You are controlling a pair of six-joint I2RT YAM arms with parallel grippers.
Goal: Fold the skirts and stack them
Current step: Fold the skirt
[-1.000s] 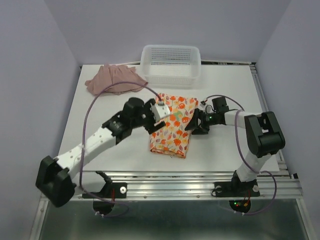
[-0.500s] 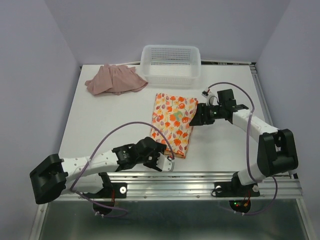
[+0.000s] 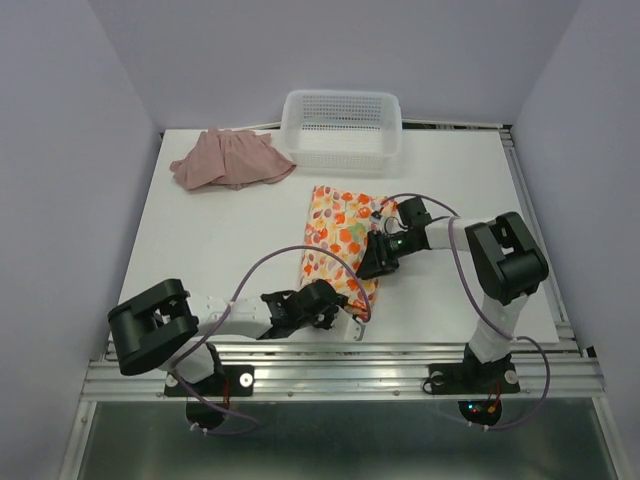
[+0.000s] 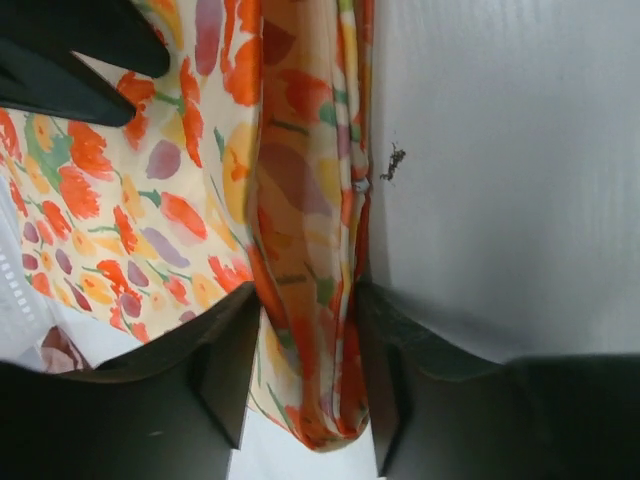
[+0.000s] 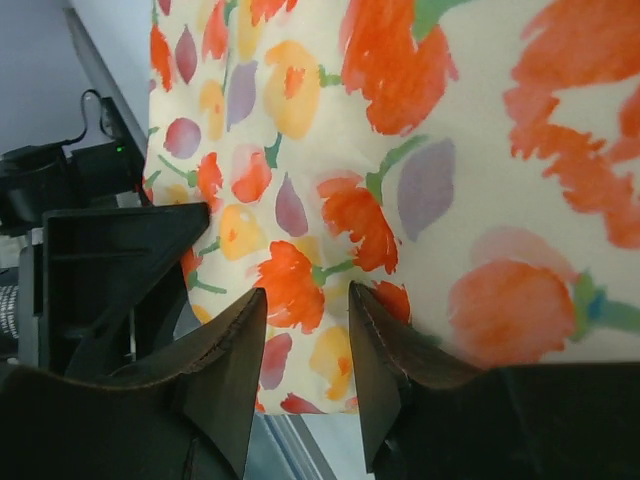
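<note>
**Near side of the basket: both grippers at the print skirt**

Just on the arms' side of the basket [image 3: 342, 128], the print skirt [image 3: 340, 235] lies folded into a long narrow shape on the table [image 3: 220, 250]. One short end points toward the basket and the other toward the near edge. The pink skirt [image 3: 232, 160] sits crumpled and unfolded just left of the basket, well apart from the print skirt.

The left gripper [image 3: 342, 308] lies low at the corner of the print skirt farthest from the basket. In the left wrist view the left gripper [image 4: 305, 300] straddles the skirt's folded edge. A ridge of doubled cloth [image 4: 300, 380] fills the narrow gap, and both fingers [image 4: 225, 370] are still closing on it, so it does not yet hold the skirt. A small dark speck [image 4: 392, 160] marks the bare table beside that edge.

The right gripper [image 3: 372, 262] is on the skirt's right edge, farther from the basket than the skirt's middle and nearer to it than the left gripper. From the right wrist, the right gripper [image 5: 308, 300] has its fingers [image 5: 225, 370] set narrowly apart, with flat printed cloth showing through the slit. I cannot tell whether they pinch any fabric or only rest over it.
</note>
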